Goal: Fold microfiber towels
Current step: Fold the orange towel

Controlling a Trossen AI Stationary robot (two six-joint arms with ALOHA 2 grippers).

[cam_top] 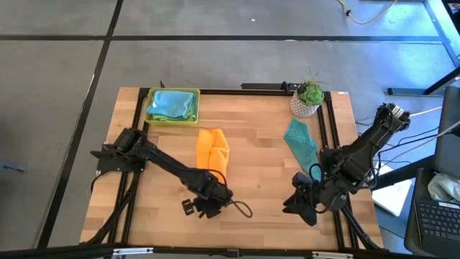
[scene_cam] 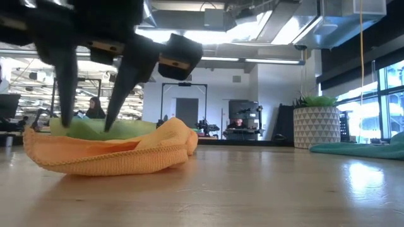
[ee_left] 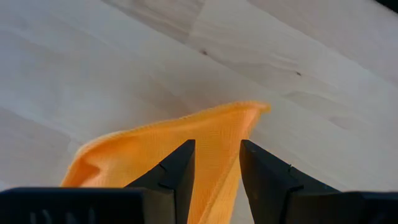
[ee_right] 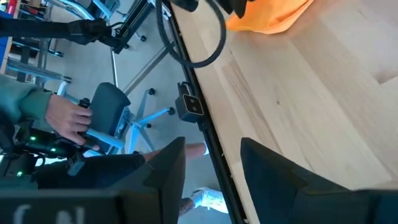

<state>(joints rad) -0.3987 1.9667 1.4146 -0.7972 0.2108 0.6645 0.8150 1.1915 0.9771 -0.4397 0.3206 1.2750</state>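
**A:** Which cloth are you on?

**Me:** The orange towel. It lies near the middle of the desk, already doubled lengthwise by the look of it, with one end reaching toward the tray and the other end toward me. A second one, the teal towel, lies crumpled near the potted plant, well apart.

**A:** And your jaws?

**Me:** My left gripper hangs just above the near end of the orange towel. The jaws stand partly open with nothing gripped between them. From my left wrist the corner of the cloth shows past the gap, slightly beyond my fingertips, so I am around the edge but not yet closed on it. My right gripper waits at the desk's near right edge, jaws parted and empty, close to the teal towel but well away from the orange one.

**A:** How would you do the next bit well?

**Me:** I judge the step is taking that near corner to fold the towel again. I should come down until one fingertip slides under the hem, and pinch both layers together, not just the top one, or the fold will peel apart. Then lift low and carry it straight toward the far end, keeping the edges lined up. The pile is soft and could drag, so a slow pull suits it.
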